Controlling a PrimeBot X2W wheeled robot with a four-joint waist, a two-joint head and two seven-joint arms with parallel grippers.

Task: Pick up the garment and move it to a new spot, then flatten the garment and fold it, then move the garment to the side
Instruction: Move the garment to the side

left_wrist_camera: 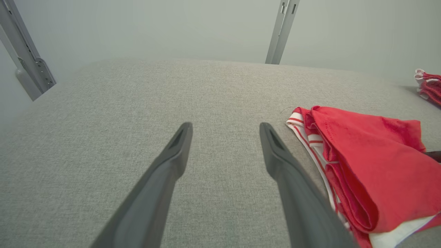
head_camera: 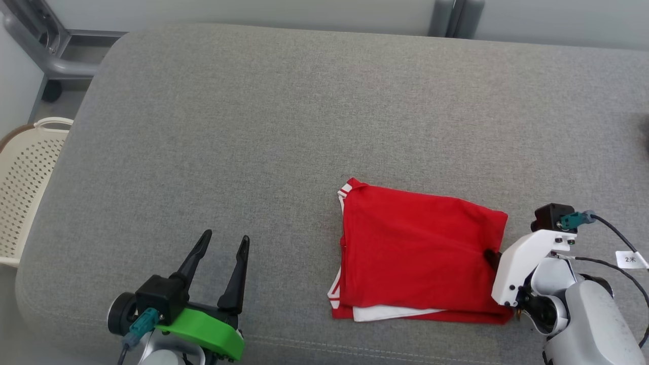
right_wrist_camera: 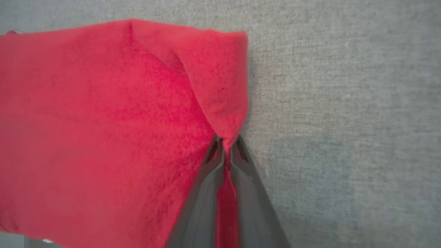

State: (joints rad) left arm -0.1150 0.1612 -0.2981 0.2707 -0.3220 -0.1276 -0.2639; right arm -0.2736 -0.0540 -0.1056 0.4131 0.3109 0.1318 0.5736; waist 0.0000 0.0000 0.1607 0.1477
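Observation:
The garment (head_camera: pixel 421 253) is a red piece with white trim, folded into a rough rectangle on the grey cushion (head_camera: pixel 284 132) at the front right. My right gripper (head_camera: pixel 491 257) is at its right edge, and in the right wrist view the two fingers (right_wrist_camera: pixel 210 179) are pinched shut on a fold of the red garment (right_wrist_camera: pixel 103 131). My left gripper (head_camera: pixel 223 243) rests at the front left, open and holding nothing, well to the left of the garment. The left wrist view has the same open gripper (left_wrist_camera: pixel 225 132) over bare cushion, with the garment (left_wrist_camera: pixel 372 165) on the right.
A cream perforated basket (head_camera: pixel 25 192) stands off the cushion's left edge. Grey metal frame posts (head_camera: pixel 61 61) rise behind the cushion. Another red and white cloth (left_wrist_camera: pixel 429 86) lies at the far right of the cushion in the left wrist view.

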